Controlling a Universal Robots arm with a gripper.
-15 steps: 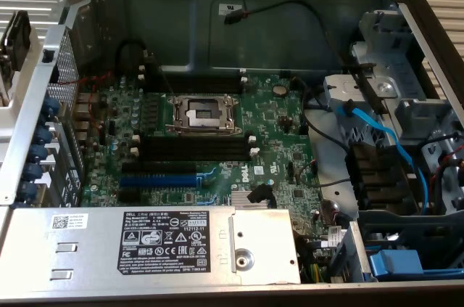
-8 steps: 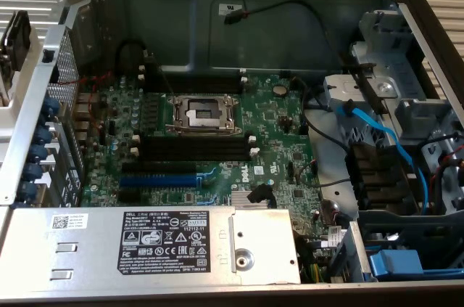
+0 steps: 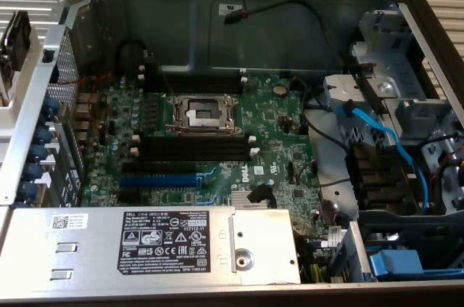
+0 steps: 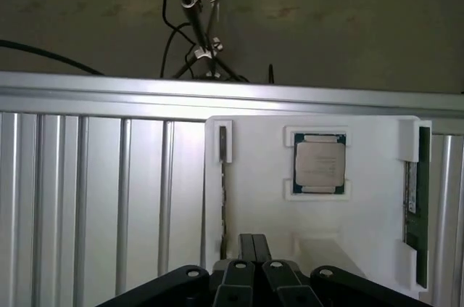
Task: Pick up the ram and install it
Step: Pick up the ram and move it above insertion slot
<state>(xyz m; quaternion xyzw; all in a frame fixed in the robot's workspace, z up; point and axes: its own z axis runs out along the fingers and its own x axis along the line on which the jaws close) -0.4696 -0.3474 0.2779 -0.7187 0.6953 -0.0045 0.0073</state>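
The ram (image 4: 414, 205), a long dark green stick, stands on edge in the side slot of a white holder (image 4: 362, 213). My gripper (image 4: 254, 240) hovers over the near edge of that holder, fingers shut together with nothing between them, well apart from the ram. In the exterior view the open computer case shows the green motherboard (image 3: 275, 122) with long black memory slots (image 3: 194, 146) with white end clips, beside the processor socket (image 3: 201, 112).
A processor chip (image 4: 319, 162) sits in the holder's middle pocket, and a thin dark strip (image 4: 223, 198) fills its other side slot. Ribbed aluminium table (image 4: 94, 198) surrounds the holder. Inside the case are a blue expansion slot (image 3: 158, 180), a power supply (image 3: 174, 245), blue cables (image 3: 377, 133) and drive bays.
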